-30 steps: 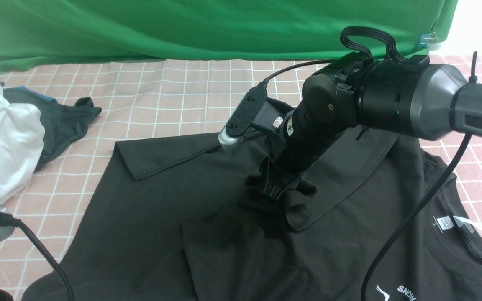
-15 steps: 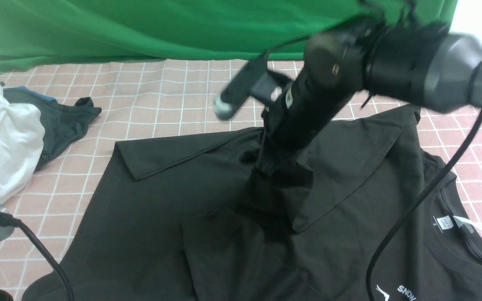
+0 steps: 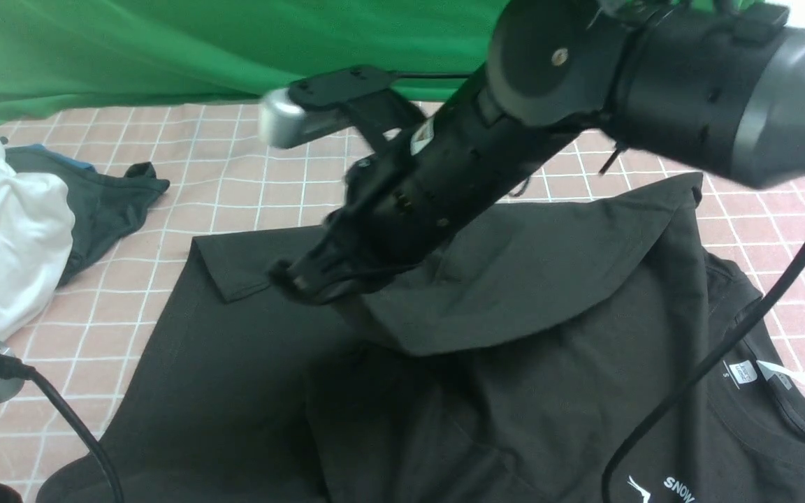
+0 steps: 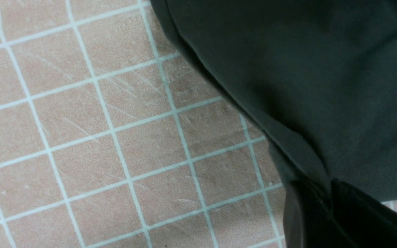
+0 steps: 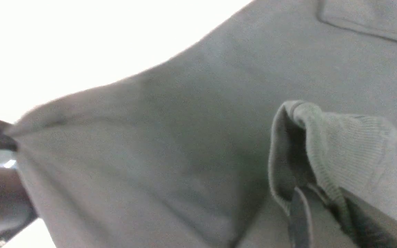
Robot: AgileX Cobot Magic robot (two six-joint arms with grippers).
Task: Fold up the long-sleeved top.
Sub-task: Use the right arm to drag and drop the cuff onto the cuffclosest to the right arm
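The long-sleeved top point(image 3: 235, 391) lies spread across the pink checked tabletop point(image 3: 270, 161), its round neck and small white label point(image 3: 745, 370) toward the right, with white lettering at the near edge. The right fingers point(image 3: 305, 276) are clamped on the ribbed cuff point(image 5: 350, 137) of one sleeve and hold it raised above the body of the top, so the sleeve hangs as a broad fold draped from the right shoulder toward the middle. In the right wrist view the cuff is pinched tight between the right fingers point(image 5: 298, 220). In the left wrist view the left fingers point(image 4: 298, 217) are together on a hemmed edge of the top point(image 4: 305, 69), held well above the tabletop point(image 4: 81, 137). At the far left lie a white garment point(image 3: 4, 230) and a smaller dark cloth point(image 3: 102, 202), both apart from the top. A green backdrop point(image 3: 165, 49) hangs behind.
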